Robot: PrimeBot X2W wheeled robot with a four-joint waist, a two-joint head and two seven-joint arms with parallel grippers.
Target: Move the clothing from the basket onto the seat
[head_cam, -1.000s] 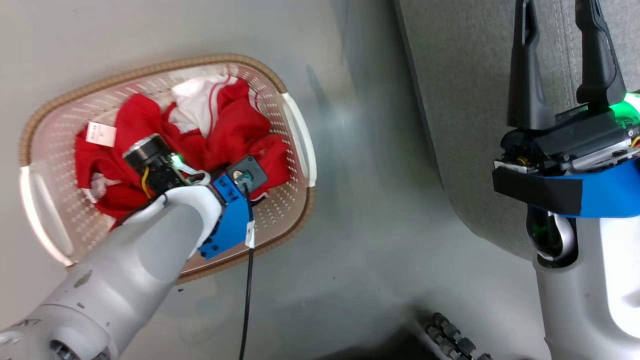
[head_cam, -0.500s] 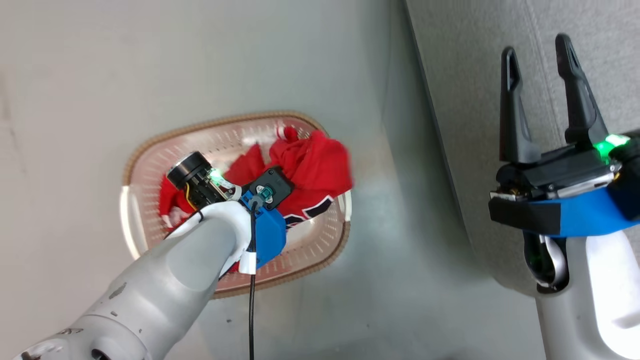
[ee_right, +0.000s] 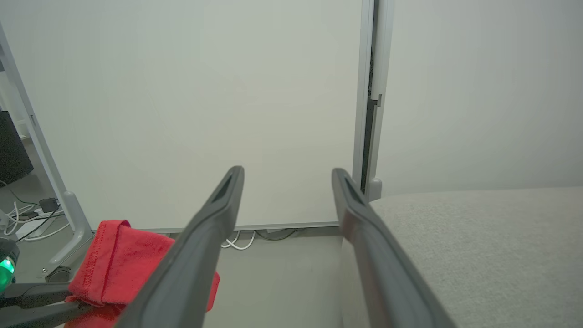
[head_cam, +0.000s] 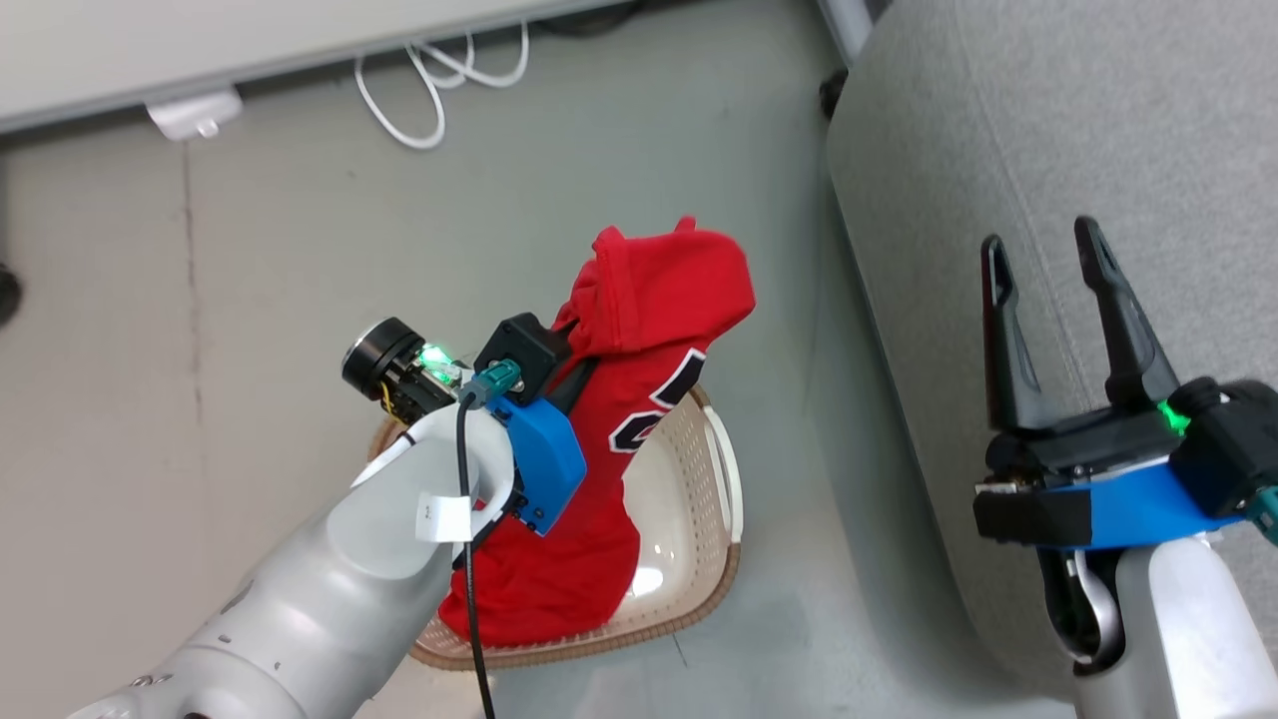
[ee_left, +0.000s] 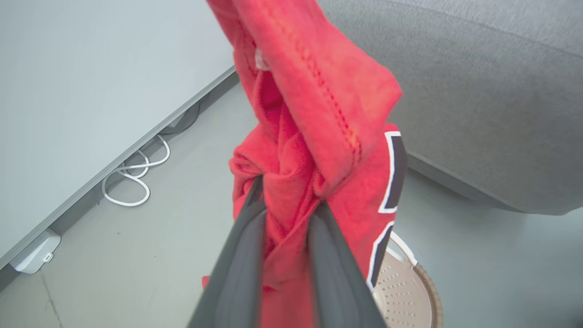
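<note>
Closest in, directly above the basket point(head_cam: 721, 469), the left gripper point(ee_left: 287, 193) has its two dark fingers clenched on a bunched fold of the red jersey point(head_cam: 649, 300). In the left wrist view the cloth is squeezed between them. It looks like a pinch near the top hem, taken high so that the whole garment comes up in one go.

Where's the jersey relative to that claw? One flap flops over past the fingertips, and the long body drops away beneath the grip. The black, white-edged numeral faces the seat side. The tail hangs down into the basket, so the garment is not yet clear of the rim. A higher lift looks wise before any swing across, or the basket may get dragged along. Whether more clothing lies underneath I can't tell, since the jersey and forearm hide that half. The bare part of the basket floor shows nothing.

Over on the seat side of the basket, the right gripper point(head_cam: 1038, 250) holds its fingers spread wide with nothing between them. It is parked above the cushion's edge, out of the carrying arm's path by the look of it.

Past that, the seat point(head_cam: 1048, 120) sits beside the basket with a strip of floor point(head_cam: 300, 250) between them. Beyond the basket, a white cable point(head_cam: 419, 100) loops by the wall.
</note>
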